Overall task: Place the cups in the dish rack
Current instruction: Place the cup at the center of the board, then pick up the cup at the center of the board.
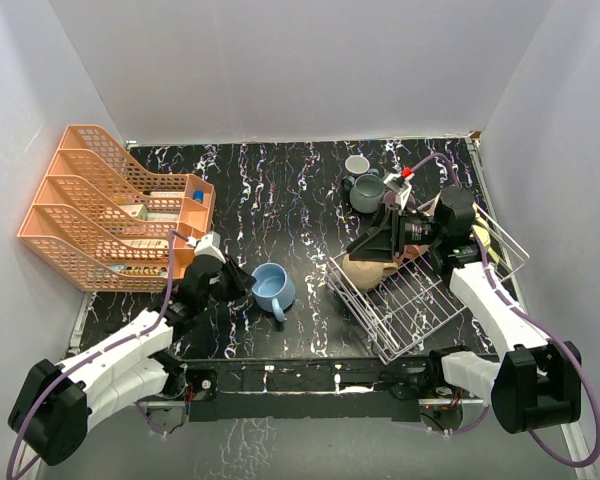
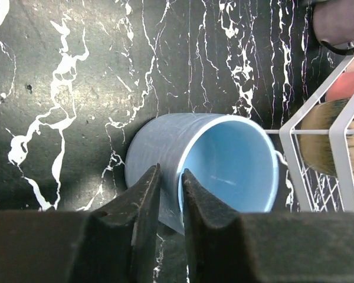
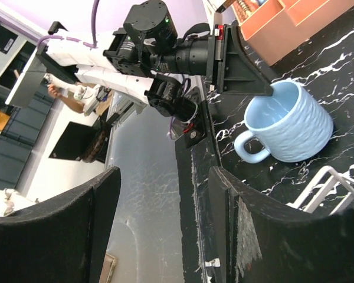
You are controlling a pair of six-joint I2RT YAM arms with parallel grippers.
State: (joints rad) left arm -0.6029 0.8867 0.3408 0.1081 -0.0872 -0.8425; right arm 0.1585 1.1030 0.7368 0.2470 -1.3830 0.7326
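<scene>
1. The left gripper [image 2: 170, 177] is seen with its jaws almost together. They are close to the rim of the blue mug [image 2: 236, 159], but do not grip it.
2. The blue mug is found directly ahead of those jaws on the black marbled worktop [image 2: 65, 88], with its mouth turned toward the left wrist camera.
3. The dish rack [image 2: 336, 127] is placed just past the mug, to the right of the left jaws. Its white wire corner is seen just beside the mug's rim; whether they touch cannot be told.
4. The right gripper [image 3: 165, 174] is held with its jaws wide apart, and nothing is held between them. In the overhead view it is positioned above the left part of the rack.
5. A tan mug [image 1: 365, 272] is seen inside the rack, just below the right jaws.
6. From the right wrist, the blue mug and the left gripper are seen ahead of the open jaws, beyond the rack's wire edge.
7. A grey-teal mug [image 1: 367, 192] and a small grey mug [image 1: 357, 164] are found on the worktop, outside the rack and on the far side of the right jaws.
8. An orange tray organizer [image 1: 110, 210] is seen to the left of the left jaws.
</scene>
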